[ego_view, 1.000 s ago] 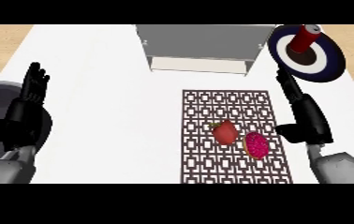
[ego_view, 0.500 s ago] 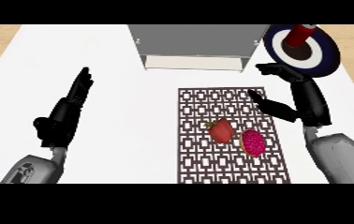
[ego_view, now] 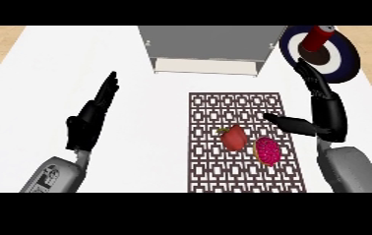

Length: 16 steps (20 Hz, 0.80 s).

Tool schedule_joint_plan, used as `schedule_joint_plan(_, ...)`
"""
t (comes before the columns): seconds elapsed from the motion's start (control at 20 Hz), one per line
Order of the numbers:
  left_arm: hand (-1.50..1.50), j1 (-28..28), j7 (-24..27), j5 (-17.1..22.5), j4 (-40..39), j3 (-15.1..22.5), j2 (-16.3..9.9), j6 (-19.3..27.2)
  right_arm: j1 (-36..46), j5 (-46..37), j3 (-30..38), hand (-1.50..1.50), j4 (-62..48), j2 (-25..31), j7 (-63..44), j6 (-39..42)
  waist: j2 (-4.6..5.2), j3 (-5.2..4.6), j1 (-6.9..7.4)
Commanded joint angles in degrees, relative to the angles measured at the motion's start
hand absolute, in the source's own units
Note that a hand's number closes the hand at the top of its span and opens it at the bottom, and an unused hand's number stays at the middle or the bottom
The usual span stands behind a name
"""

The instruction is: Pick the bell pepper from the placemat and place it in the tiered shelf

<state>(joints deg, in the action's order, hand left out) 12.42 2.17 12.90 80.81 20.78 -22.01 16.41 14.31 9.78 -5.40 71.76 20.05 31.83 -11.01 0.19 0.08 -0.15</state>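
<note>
Red bell pepper (ego_view: 234, 137) lies near the middle of the patterned placemat (ego_view: 218, 175), a pink fruit (ego_view: 267, 151) just beside it at four o'clock. Right hand (ego_view: 324, 112) hovers at the mat's three o'clock edge, fingers straight, thumb out, holding nothing. Left hand (ego_view: 91, 118) rests open at nine o'clock. Grey tiered shelf (ego_view: 209, 46) stands at twelve o'clock.

One bell pepper (ego_view: 234, 138) and one pink fruit (ego_view: 267, 151), perhaps a dragon fruit, lie on one placemat (ego_view: 210, 175). One tiered shelf (ego_view: 209, 47) stands at twelve o'clock. One plate (ego_view: 347, 59) at two o'clock carries one red can (ego_view: 317, 37).
</note>
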Motion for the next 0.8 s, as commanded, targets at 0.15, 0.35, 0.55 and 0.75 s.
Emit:
schedule_joint_plan(0.15, 0.0, -1.7, -1.1, -1.4, 2.1, 0.5, 1.5, 0.8, -3.1, -7.5, -8.0, -1.5, 9.7, 8.7, -9.2, 6.8, -0.57, -0.18, -0.23)
schedule_joint_plan(0.35, 0.0, 1.0, -3.3, -2.0, 0.9, -0.4, 1.8, -0.5, -2.7, -13.5, -11.0, -1.5, 17.9, 9.8, -17.8, 4.5, -0.41, -0.16, -0.4)
schedule_joint_plan(0.55, 0.0, 0.1, -1.2, -2.3, -1.0, -1.4, 2.3, -0.4, 1.3, -15.5, -11.9, -1.5, 27.2, 16.2, -33.6, 9.0, -0.48, -0.25, -0.57)
schedule_joint_plan(0.75, 0.0, -1.1, -0.7, -3.1, 0.6, -0.9, 2.0, -0.5, 3.4, -23.0, -18.1, -1.5, 32.2, 19.2, -44.6, 12.7, -0.59, -0.32, 0.08)
